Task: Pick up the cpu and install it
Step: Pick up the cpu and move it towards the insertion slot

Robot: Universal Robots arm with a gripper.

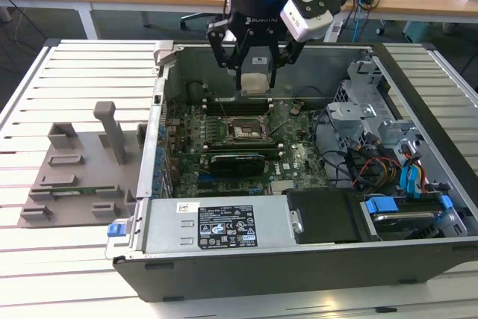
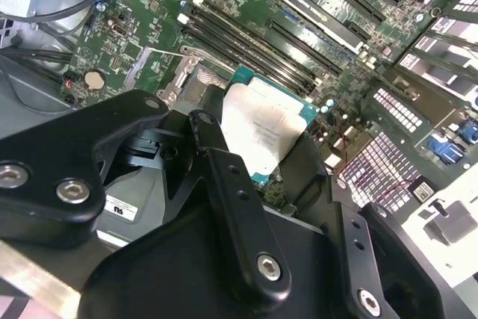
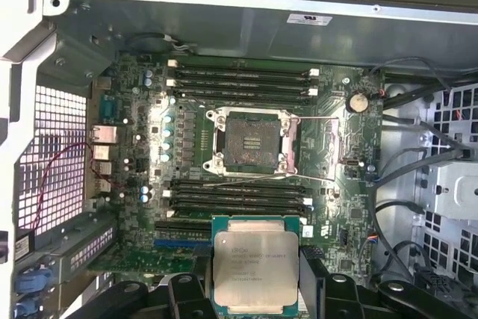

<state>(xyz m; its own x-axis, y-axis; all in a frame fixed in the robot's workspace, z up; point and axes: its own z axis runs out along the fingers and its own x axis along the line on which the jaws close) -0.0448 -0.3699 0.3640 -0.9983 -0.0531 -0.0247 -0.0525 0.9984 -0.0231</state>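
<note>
cpu (image 3: 255, 270) is clamped in the jaws by two opposite edges, metal lid toward the wrist camera. It hangs in the air inside the open case (image 1: 314, 263). The socket (image 3: 250, 140) is below the jaws, well apart, and looks offset rather than straight under. Its frame looks open with the contact field bare, and the thin lever wires (image 3: 314, 119) stick out beside it.

Risks from here, my read:
- Lateral offset or slight rotation at touchdown: a chip corner lands on the contacts and bends them.
- Orientation: can't see the corner mark or notches against the socket keys. If they don't match, it won't seat, and pressing would do damage.
- Edge-only grip: the chip could slip or tilt and go in corner-first.
- Lever wires and memory sticks (image 3: 239, 80) sit close beside the socket, so the wide linkage could snag them when low.
</note>
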